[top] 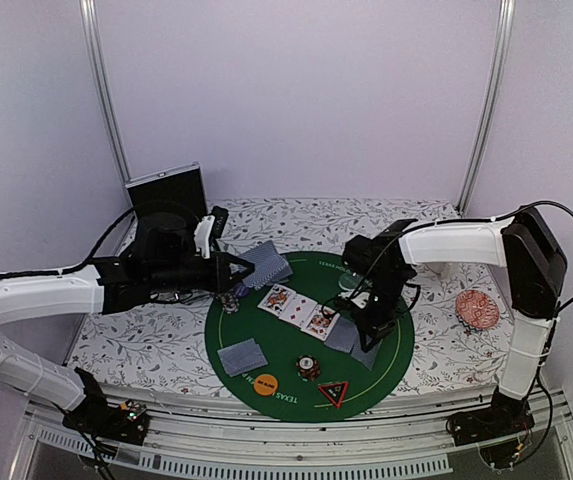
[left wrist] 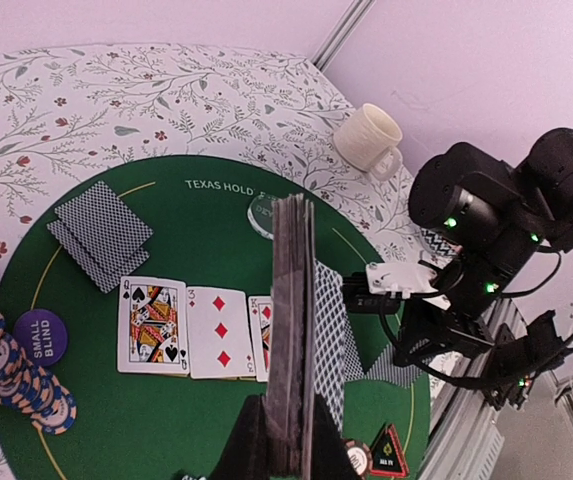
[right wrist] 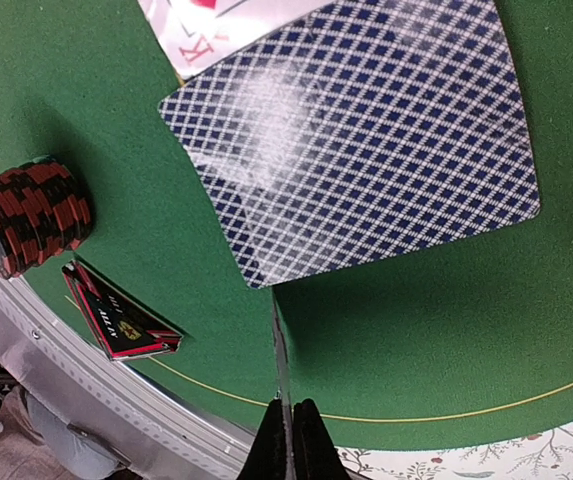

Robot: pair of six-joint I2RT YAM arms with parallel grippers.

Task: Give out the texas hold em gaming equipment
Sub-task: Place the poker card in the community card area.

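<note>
My left gripper (left wrist: 288,440) is shut on a deck of blue-backed playing cards (left wrist: 292,300), held edge-on above the round green mat (top: 391,355). Three face-up cards (top: 297,308) lie in a row at the mat's centre, starting with a queen of spades (left wrist: 153,325). My right gripper (right wrist: 291,425) is shut on a single card (right wrist: 279,350), seen edge-on just over the mat beside a face-down card (right wrist: 356,140). Also on the mat are a face-down pair (top: 243,357), an orange disc (top: 265,383), a red-and-black chip stack (right wrist: 28,215), a red-edged triangle marker (right wrist: 121,320), multicoloured chip stacks (left wrist: 21,375), a purple small-blind disc (left wrist: 40,335) and a clear disc (left wrist: 261,215).
A white mug (left wrist: 371,140) stands on the floral cloth beyond the mat. A pink round object (top: 478,310) lies at the right of the table. A black box (top: 166,195) sits at the back left. The metal table edge (right wrist: 116,385) runs close to the triangle marker.
</note>
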